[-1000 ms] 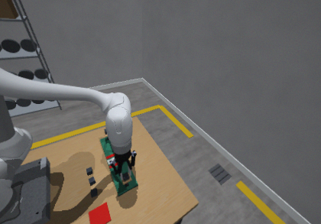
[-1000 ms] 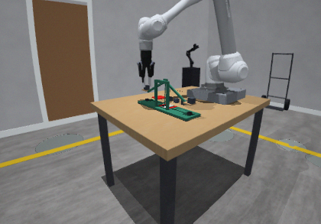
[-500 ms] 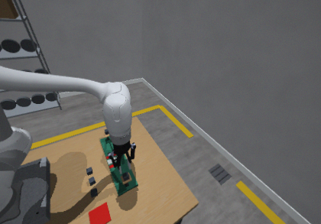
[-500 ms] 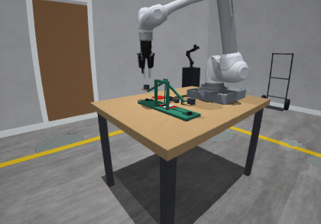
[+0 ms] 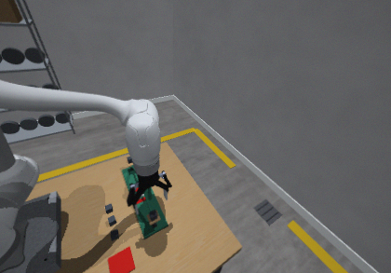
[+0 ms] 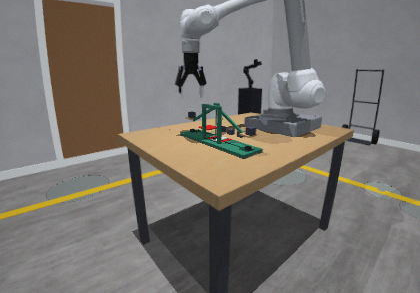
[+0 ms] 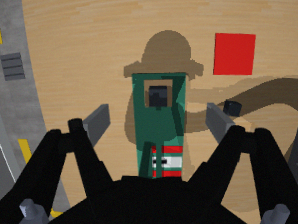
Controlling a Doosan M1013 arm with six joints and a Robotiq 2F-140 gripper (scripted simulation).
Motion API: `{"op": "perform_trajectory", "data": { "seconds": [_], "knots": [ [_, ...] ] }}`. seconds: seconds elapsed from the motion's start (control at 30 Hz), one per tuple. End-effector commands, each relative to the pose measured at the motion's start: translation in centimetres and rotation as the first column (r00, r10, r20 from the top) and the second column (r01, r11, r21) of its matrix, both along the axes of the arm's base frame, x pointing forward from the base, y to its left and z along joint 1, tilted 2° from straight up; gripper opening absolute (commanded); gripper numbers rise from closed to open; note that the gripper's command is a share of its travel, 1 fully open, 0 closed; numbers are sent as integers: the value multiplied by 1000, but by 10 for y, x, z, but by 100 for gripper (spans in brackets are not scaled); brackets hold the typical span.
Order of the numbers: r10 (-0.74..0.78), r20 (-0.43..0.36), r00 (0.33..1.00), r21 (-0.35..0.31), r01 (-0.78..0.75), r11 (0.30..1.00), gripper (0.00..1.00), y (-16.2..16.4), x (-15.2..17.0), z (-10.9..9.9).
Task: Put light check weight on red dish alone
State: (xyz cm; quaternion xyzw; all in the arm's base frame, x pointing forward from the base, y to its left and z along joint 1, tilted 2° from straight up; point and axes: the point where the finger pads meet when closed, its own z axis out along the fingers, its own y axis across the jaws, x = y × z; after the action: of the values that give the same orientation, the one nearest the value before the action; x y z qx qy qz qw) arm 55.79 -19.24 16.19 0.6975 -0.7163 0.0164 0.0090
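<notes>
The green rocker balance [image 5: 145,207] stands on the wooden table and also shows in the exterior view [image 6: 220,137]. A dark weight [image 5: 152,216] sits on its near pan, also seen in the wrist view [image 7: 157,96]. Three more dark weights [image 5: 112,220] lie in a row on the table left of the balance. My gripper [image 5: 148,190] [image 6: 190,88] is open and empty, well above the balance's near end. Another small dark weight [image 6: 190,113] shows at the far end; I cannot tell whether it rests on the far pan. The flat red dish [image 5: 122,260] [image 7: 234,54] lies near the table's front edge. The red and white fields [image 7: 166,161] show, but the pointer is unclear.
The robot's grey base [image 5: 28,230] stands at the table's left side. A shelf rack [image 5: 28,72] stands behind it on the floor. In the exterior view a black stand [image 6: 250,94] is behind the table and a hand truck [image 6: 367,107] at the right.
</notes>
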Motion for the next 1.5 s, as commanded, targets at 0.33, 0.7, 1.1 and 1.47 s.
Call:
{"op": "perform_trajectory", "data": {
  "seconds": [0.33,0.7,1.1,1.47],
  "knots": [
    [0,0,1000,0,0,1000,100,0,0,0],
    [0,0,1000,0,0,1000,100,1,0,30],
    [0,0,1000,0,0,1000,100,3,-1,86],
    [0,0,1000,0,0,1000,100,8,-10,86]
  ]
}}
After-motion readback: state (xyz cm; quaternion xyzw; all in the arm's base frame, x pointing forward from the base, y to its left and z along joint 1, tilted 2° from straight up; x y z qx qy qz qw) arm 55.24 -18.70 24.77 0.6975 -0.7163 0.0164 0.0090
